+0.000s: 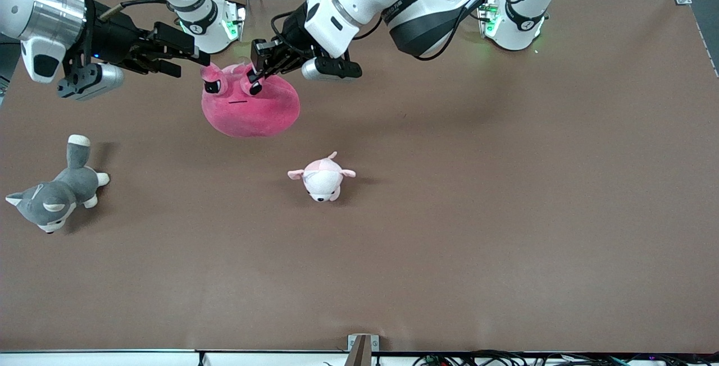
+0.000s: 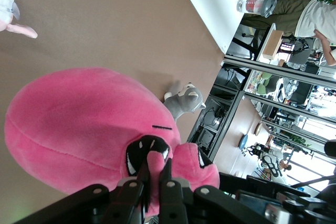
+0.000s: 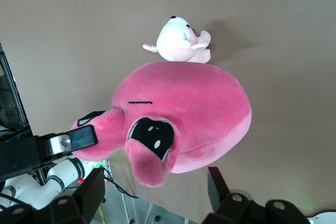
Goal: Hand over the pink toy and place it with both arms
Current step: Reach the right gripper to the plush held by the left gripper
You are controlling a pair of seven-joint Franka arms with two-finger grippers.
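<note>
The pink toy (image 1: 253, 110) hangs above the table, over the part near the robots' bases, toward the right arm's end. My left gripper (image 1: 255, 77) is shut on one of its ear nubs (image 2: 157, 163) and carries it. My right gripper (image 1: 194, 65) is open beside the toy's other ear nub (image 1: 210, 71). In the right wrist view, that nub (image 3: 149, 169) hangs between my right gripper's spread fingers (image 3: 92, 192), touching neither. The toy's body also fills the left wrist view (image 2: 68, 124) and the right wrist view (image 3: 194, 103).
A small pale pink-and-white plush (image 1: 322, 178) lies on the brown table (image 1: 477, 214), nearer the front camera than the toy. A grey-and-white plush dog (image 1: 53, 197) lies at the right arm's end of the table.
</note>
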